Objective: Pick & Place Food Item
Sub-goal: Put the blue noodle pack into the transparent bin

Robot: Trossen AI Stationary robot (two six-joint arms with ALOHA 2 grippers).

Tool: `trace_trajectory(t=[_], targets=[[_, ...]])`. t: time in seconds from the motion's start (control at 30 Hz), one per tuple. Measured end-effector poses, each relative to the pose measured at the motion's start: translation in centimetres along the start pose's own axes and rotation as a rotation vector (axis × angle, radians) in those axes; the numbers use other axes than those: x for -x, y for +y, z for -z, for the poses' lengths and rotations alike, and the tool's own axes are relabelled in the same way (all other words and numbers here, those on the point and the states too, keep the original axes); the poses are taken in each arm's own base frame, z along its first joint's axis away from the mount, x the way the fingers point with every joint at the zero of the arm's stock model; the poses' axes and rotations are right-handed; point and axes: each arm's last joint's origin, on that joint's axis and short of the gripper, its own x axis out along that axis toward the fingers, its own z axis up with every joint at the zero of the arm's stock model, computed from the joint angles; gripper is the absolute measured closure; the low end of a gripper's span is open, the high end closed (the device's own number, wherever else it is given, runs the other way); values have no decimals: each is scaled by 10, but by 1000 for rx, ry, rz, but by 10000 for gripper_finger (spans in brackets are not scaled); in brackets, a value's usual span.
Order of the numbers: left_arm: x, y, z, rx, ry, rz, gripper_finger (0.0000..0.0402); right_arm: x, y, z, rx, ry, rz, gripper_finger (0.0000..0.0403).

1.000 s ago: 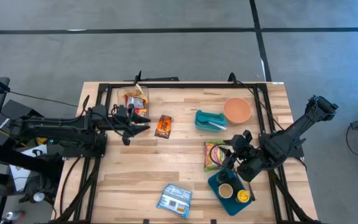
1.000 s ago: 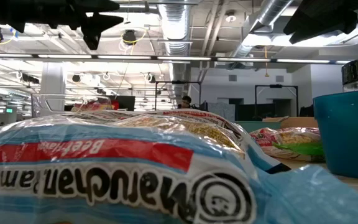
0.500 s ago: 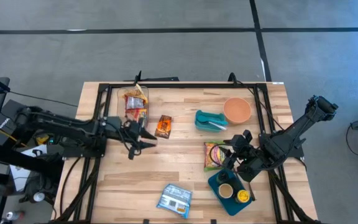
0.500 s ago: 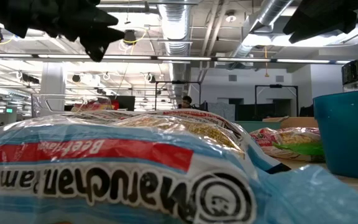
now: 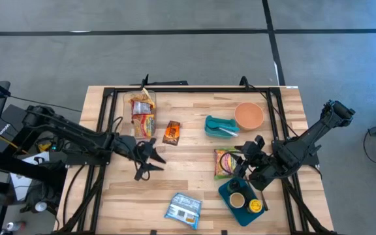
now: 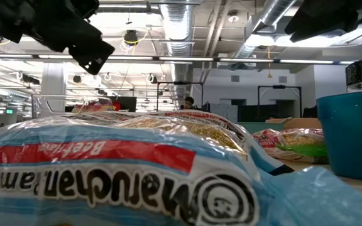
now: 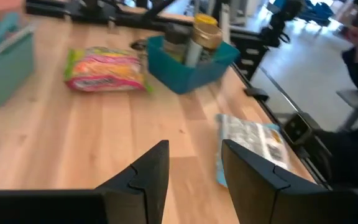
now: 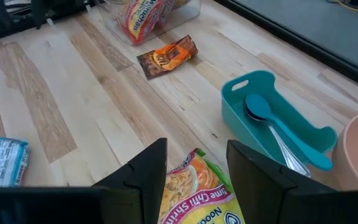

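Note:
A blue ramen packet (image 5: 183,209) lies flat near the table's front edge; it fills the low view (image 6: 105,169) and shows in the left wrist view (image 7: 253,146). My left gripper (image 5: 153,161) is open and empty above bare table, left of centre, between an orange snack packet (image 5: 171,132) and the blue packet; its fingers show apart in the left wrist view (image 7: 194,171). My right gripper (image 5: 241,164) is open and empty just over the right end of a green-and-pink noodle packet (image 5: 225,163), which lies flat below its fingers (image 8: 194,186).
A clear container (image 5: 141,108) with ramen packs stands at the far left. A teal tray with a spoon (image 5: 220,126) and a pink bowl (image 5: 249,115) sit far right. A teal bin with jars (image 5: 242,199) stands near right. Bare wood lies between the arms.
My left gripper has moved from beside the clear container toward the table's near edge and a little to the right, turning so its fingers point toward the blue ramen packet. It stays open and empty. No object has moved.

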Motion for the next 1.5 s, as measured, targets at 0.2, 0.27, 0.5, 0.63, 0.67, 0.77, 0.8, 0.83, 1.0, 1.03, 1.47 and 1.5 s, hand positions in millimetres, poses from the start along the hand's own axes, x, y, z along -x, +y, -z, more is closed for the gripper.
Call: trace_trajectory(t=[0.2, 0.27, 0.5, 0.63, 0.67, 0.77, 0.8, 0.83, 1.0, 1.03, 1.47, 1.5], targets=[[-6, -17, 4, -26, 0, 78, 259, 0, 0, 0, 47, -4, 3, 242], [-9, -21, 5, -33, -14, 102, 259, 0, 0, 0, 64, -5, 3, 242], [-20, -25, 11, 34, -15, 80, 259, 0, 0, 0, 85, -6, 3, 242], [-25, -23, 14, 87, -2, 53, 259, 0, 0, 0, 85, -6, 3, 242], [-27, -23, 13, 98, 1, 52, 259, 0, 0, 0, 85, -6, 3, 242], [-34, -24, 10, 107, 8, 51, 259, 0, 0, 0, 85, -7, 4, 242], [-37, -24, 9, 107, 13, 49, 259, 0, 0, 0, 85, -10, 6, 242], [-40, -24, 9, 108, 20, 48, 259, 0, 0, -1, 85, -15, 8, 242], [-55, -25, 10, 143, 58, 35, 259, 0, -1, -1, 91, -22, 14, 242], [-57, -25, 10, 158, 77, 28, 259, 0, 0, -1, 98, -23, 13, 242], [-71, -33, 9, 291, 227, -15, 259, -9, -6, -8, 150, -65, 84, 242], [-72, -34, 8, 303, 223, -10, 259, -11, -6, -10, 155, -64, 93, 242]])
